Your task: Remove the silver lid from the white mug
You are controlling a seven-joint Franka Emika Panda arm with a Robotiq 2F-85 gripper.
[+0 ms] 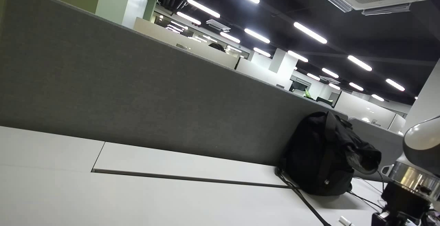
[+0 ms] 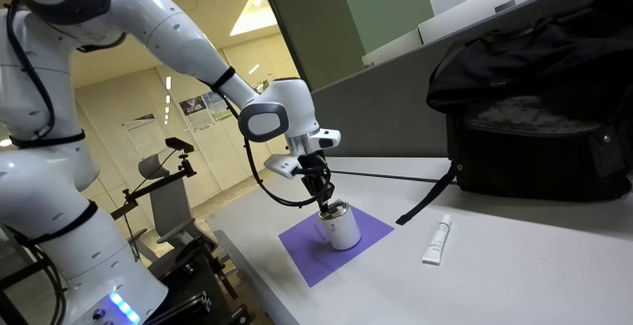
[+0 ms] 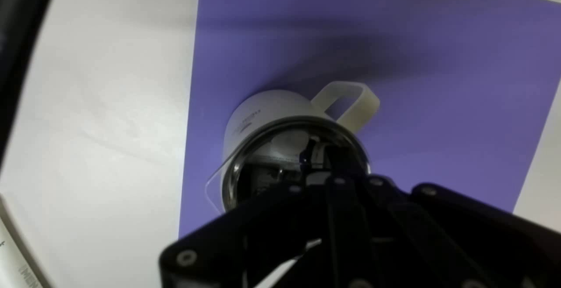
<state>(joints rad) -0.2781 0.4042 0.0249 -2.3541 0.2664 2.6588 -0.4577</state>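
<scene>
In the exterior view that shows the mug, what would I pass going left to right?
A grey office chair → a white mug → a black backpack. Left out, since their spans overlap these: robot arm, purple sheet, white tube.

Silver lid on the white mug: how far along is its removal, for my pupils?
Looks done: the pincer is at the silver lid. In hand: perhaps gripping; its dark body hides any contact in the wrist view. Left: lifting the lid off the white mug, whose mouth it covers.
</scene>
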